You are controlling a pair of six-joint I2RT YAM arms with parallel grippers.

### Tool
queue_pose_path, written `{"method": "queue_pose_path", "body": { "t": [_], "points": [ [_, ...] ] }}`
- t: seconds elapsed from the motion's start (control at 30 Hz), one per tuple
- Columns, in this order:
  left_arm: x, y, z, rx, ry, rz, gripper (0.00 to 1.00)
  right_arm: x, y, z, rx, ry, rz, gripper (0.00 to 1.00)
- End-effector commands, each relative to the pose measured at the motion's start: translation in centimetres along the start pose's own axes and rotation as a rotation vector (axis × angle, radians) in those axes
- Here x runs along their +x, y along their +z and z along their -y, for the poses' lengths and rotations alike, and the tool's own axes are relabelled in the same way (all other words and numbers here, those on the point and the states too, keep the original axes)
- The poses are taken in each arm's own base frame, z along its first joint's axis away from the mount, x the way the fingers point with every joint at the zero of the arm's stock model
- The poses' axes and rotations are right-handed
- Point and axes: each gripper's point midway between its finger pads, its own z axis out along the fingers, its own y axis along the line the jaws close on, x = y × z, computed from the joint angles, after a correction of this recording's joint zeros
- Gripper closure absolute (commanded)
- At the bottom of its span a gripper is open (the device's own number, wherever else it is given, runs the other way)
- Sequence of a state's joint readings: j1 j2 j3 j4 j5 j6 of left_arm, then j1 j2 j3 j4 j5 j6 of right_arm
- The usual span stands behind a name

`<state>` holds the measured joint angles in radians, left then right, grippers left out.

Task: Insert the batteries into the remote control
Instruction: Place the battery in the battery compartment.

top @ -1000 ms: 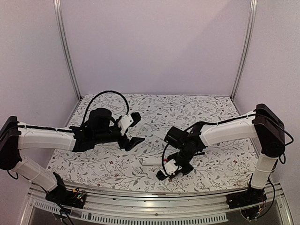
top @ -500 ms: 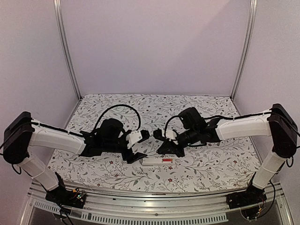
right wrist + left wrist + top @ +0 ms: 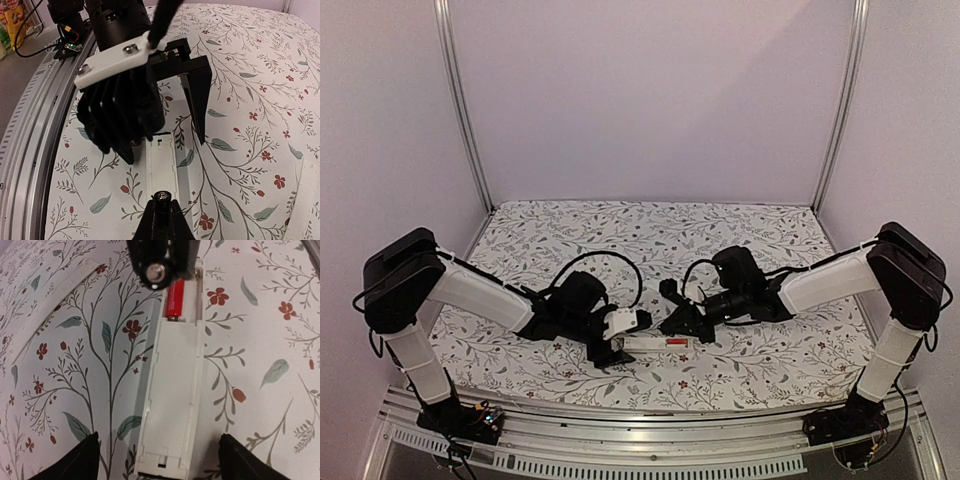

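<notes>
The white remote control (image 3: 655, 343) lies open side up on the flowered cloth, one red-orange battery (image 3: 174, 300) seated in its compartment. My left gripper (image 3: 618, 338) is open; in the left wrist view its gripper (image 3: 160, 460) straddles the remote's near end (image 3: 172, 395) without touching. My right gripper (image 3: 685, 322) is shut on a second battery (image 3: 162, 196), whose metal end shows between the tips, held just above the remote's other end (image 3: 162, 157). That battery also shows in the left wrist view (image 3: 156, 272).
The thin white cover strip (image 3: 50, 310) lies flat on the cloth beside the remote; it also shows at the right edge of the right wrist view (image 3: 300, 185). The table's metal front rail (image 3: 45, 130) runs along the left side of the right wrist view.
Both arms have come inward to the remote. The left gripper moved from the back left to its left end; the right gripper moved from the front to its right end.
</notes>
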<state>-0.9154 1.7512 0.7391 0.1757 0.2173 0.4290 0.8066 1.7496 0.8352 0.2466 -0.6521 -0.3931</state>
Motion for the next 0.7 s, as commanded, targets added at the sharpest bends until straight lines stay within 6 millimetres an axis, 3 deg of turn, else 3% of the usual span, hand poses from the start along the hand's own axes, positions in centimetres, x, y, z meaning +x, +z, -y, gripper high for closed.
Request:
{"method": "queue_pose_path", "body": {
  "t": [0.0,0.67],
  "points": [
    [-0.9,0.2,0.0,0.019,0.014,0.019,0.19,1.5,0.5,-0.2,-0.011,0.014,0.006,1.00],
    [-0.7,0.3,1.1,0.063,0.018,0.050,0.45,6.1,0.9,-0.2,0.010,-0.018,-0.127,1.00]
  ]
}}
